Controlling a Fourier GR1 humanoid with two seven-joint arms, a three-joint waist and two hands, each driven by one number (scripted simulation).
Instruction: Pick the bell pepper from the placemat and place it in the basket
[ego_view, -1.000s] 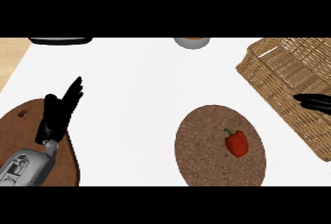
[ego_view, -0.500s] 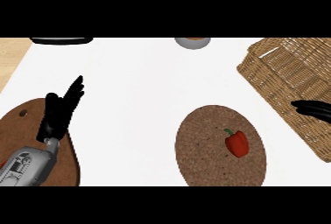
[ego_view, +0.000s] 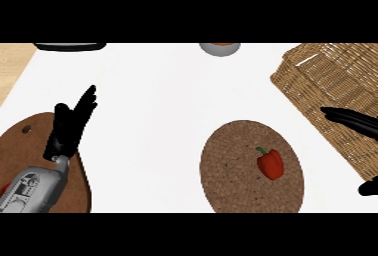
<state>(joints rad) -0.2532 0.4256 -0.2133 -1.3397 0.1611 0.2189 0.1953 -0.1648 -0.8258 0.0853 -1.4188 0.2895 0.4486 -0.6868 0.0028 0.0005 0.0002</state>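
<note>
One bell pepper (ego_view: 270, 164) on one placemat (ego_view: 229, 172), one basket (ego_view: 325, 75), left robot hand (ego_view: 70, 127) and right robot hand (ego_view: 353, 120) both straight-fingered, empty.

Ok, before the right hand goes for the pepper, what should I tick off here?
1. The bell pepper lies on the placemat, uncovered: ok.
2. The right hand is open, holding nothing: ok.
3. It is above the pepper: not ok; it sits at the view's right edge, over the basket wall.
4. The basket has room inside: cannot tell; partly out of view.
5. The left hand is open, resting over the brown board, away from the pepper: ok.
</note>
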